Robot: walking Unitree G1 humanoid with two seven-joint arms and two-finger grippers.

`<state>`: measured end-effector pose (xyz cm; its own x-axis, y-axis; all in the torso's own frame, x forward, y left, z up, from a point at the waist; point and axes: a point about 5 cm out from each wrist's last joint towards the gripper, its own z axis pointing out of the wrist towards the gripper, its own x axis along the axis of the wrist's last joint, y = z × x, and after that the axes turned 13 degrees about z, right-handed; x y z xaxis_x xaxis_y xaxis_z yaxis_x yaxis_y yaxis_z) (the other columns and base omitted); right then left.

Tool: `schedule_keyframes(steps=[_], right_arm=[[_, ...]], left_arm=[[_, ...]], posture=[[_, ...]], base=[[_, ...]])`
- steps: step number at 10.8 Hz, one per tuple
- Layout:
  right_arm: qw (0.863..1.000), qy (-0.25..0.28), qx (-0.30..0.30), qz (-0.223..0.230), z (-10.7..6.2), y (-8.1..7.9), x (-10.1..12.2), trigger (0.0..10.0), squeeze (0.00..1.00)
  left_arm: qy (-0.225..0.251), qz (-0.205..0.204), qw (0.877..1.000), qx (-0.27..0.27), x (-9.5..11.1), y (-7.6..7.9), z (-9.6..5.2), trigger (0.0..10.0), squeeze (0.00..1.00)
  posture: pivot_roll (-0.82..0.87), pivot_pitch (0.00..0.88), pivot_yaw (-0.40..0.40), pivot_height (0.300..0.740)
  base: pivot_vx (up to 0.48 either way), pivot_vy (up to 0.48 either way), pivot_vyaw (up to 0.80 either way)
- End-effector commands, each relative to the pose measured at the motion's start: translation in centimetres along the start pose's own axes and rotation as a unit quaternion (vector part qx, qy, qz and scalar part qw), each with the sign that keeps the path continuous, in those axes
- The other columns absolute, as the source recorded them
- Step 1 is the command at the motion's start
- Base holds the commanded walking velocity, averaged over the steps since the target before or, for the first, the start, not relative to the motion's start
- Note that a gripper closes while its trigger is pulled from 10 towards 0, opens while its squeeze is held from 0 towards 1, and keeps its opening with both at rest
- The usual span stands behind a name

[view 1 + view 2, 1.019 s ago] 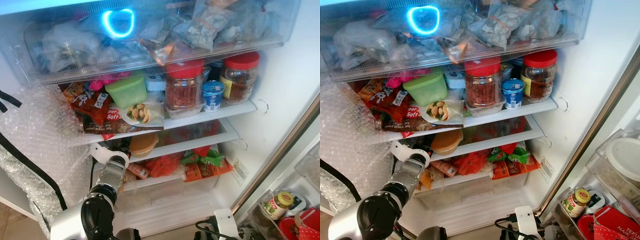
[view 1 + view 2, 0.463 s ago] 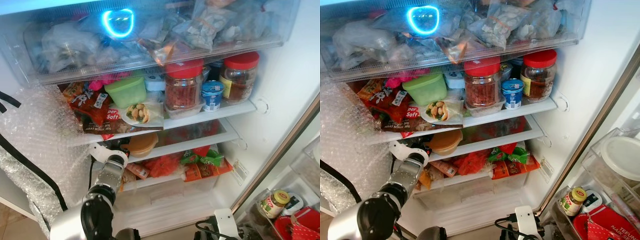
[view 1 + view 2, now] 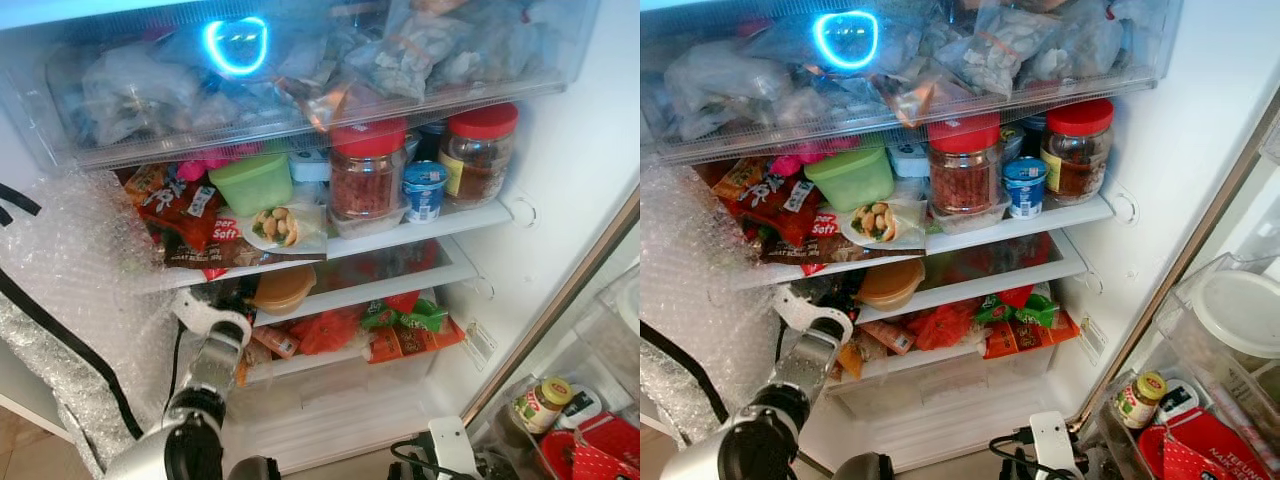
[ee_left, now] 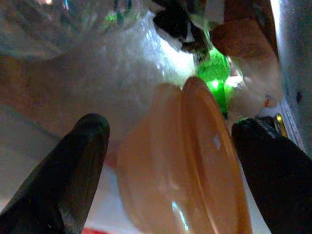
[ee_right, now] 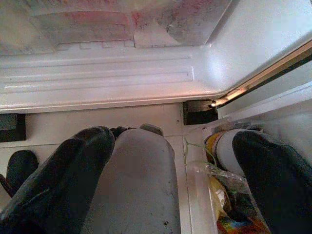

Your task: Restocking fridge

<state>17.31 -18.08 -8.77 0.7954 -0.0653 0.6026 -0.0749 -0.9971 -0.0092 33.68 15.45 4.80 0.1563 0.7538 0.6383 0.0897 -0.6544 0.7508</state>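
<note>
Left wrist view: left gripper [image 4: 168, 146] jaws spread wide, orange tub [image 4: 180, 161] sitting between them. Right gripper [image 5: 170, 165] jaws wide too, holding nothing.

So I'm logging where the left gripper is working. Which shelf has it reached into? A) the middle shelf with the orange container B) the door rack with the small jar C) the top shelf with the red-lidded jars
A: the left gripper is open either side of the orange container, which sits on the middle shelf.
</note>
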Motion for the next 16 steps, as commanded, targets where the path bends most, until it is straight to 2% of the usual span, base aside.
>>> schedule_keyframes(steps=[1, 4, 6, 9, 11, 14, 16], right_arm=[[0.999, -0.039, 0.005, 0.002, -0.3, -0.6, -1.9, 10.0, 0.00], [0.999, -0.037, 0.005, 0.001, -0.3, -0.6, -1.9, 10.0, 0.00], [0.999, -0.037, 0.005, 0.000, -0.3, -0.6, -1.9, 10.0, 0.00], [0.999, -0.035, 0.006, -0.001, -0.3, -0.5, -1.8, 10.0, 0.00], [0.999, -0.034, 0.006, -0.001, -0.3, -0.6, -1.8, 10.0, 0.00], [0.999, -0.034, 0.006, -0.001, -0.3, -0.6, -1.9, 10.0, 0.00], [0.999, -0.033, 0.007, -0.001, -0.3, -0.6, -1.8, 10.0, 0.00]], left_arm=[[-0.017, 0.016, 1.000, -0.016, -0.2, -0.3, -0.3, 10.0, 0.00], [-0.049, 0.017, 0.997, -0.056, -1.2, -0.7, -1.2, 10.0, 0.00], [-0.051, 0.016, 0.997, -0.053, -0.9, -1.3, -1.6, 10.0, 0.00], [-0.080, 0.021, 0.993, -0.087, -0.6, -1.6, -2.4, 10.0, 0.00], [-0.105, 0.024, 0.988, -0.113, -0.8, -1.4, -2.9, 10.0, 0.00], [-0.146, 0.013, 0.977, -0.155, -1.4, -0.3, -3.1, 10.0, 0.00], [-0.131, 0.021, 0.978, -0.164, -1.1, 0.4, -2.7, 10.0, 0.00]], posture=[[-0.07, 0.000, 0.078, 0.638], [-0.07, 0.000, 0.077, 0.638], [-0.07, 0.000, 0.076, 0.638], [-0.07, 0.000, 0.076, 0.638], [-0.07, 0.000, 0.076, 0.638], [-0.08, 0.000, 0.079, 0.638], [-0.08, 0.000, 0.079, 0.638]], base=[[0.000, 0.000, 0.00], [0.000, 0.000, 0.00], [0.000, 0.000, 0.00], [0.000, 0.000, 0.00], [0.000, 0.000, 0.00], [0.000, 0.000, 0.00], [0.000, 0.000, 0.00]])
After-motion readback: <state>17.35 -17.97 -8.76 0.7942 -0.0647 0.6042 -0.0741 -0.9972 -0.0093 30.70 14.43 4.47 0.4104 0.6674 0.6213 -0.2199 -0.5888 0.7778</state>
